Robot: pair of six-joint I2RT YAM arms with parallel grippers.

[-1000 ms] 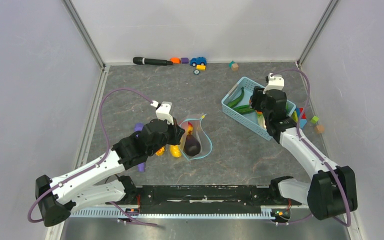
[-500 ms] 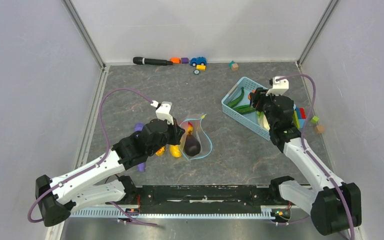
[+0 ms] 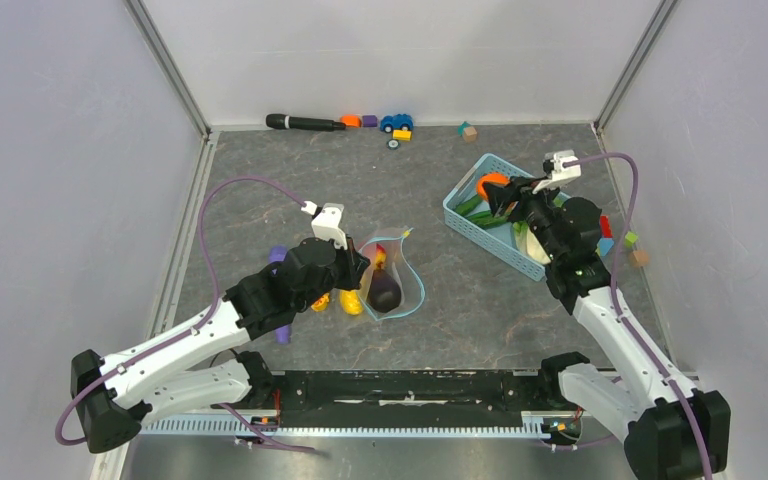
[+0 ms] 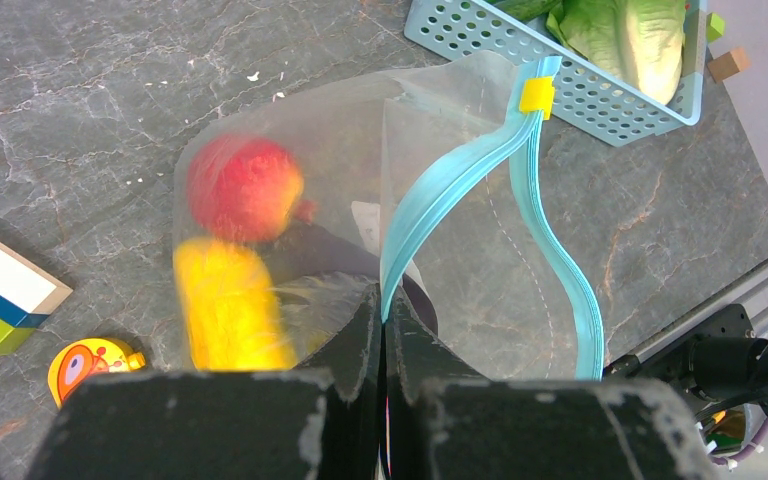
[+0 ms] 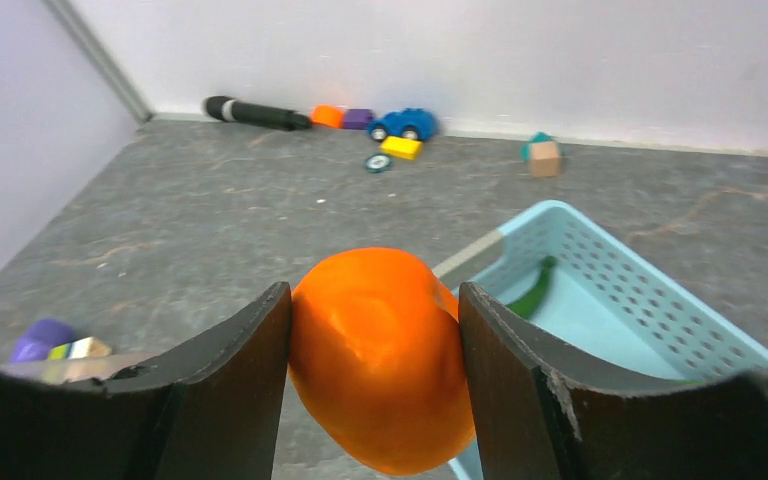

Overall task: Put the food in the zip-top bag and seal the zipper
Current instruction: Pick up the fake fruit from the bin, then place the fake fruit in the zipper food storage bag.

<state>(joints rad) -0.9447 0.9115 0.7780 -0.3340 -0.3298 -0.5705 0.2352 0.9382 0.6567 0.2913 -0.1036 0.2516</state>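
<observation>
Clear plastic, the bag (image 4: pixel 480 260) lies open near the tabletop's middle. The left gripper (image 4: pixel 382 300) has its fingers pressed tight on the teal zipper (image 4: pixel 440 200). Inside the bag are the mango (image 4: pixel 230 305), red fruit (image 4: pixel 245 187) and eggplant (image 3: pixel 385 290). Farther back, toward the right edge, the right gripper (image 5: pixel 375 330) clamps the orange (image 5: pixel 380 390) over the rim of the basket (image 5: pixel 650 310), which holds lettuce (image 4: pixel 630 35) and pods (image 5: pixel 532 290).
</observation>
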